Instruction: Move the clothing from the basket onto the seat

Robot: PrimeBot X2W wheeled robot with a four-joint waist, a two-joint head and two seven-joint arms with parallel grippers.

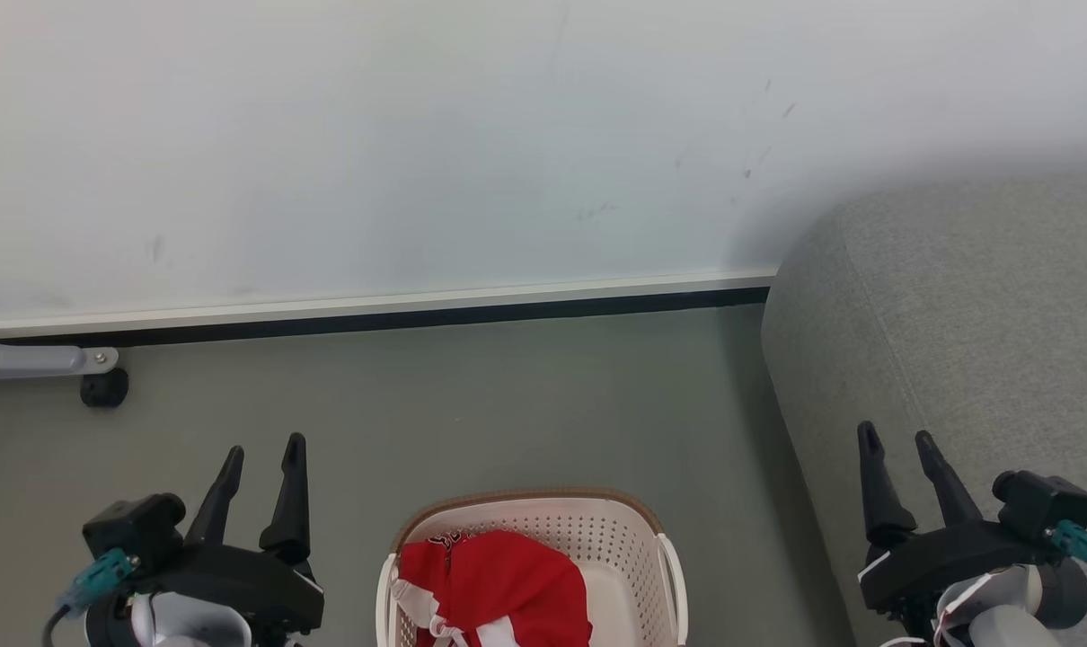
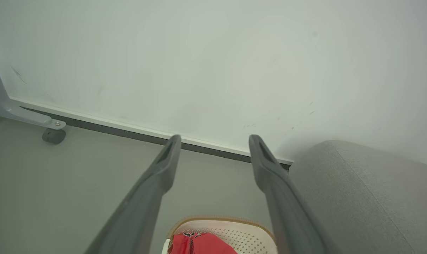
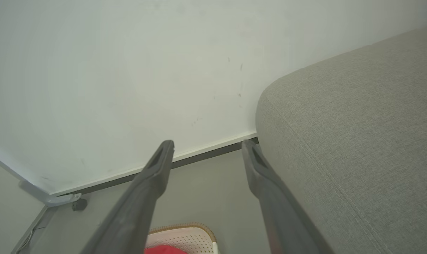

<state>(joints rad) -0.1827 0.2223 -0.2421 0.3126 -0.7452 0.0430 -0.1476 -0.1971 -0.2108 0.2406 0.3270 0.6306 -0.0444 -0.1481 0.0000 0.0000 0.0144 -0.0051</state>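
Jaws of left gripper (image 1: 264, 445) and right gripper (image 1: 895, 432) stand wide apart, empty; between them, basket (image 1: 525, 496) and its clothing (image 1: 499, 584) are cut off below.

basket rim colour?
Brown, woven-look, on the cream perforated basket; head view shows it best.
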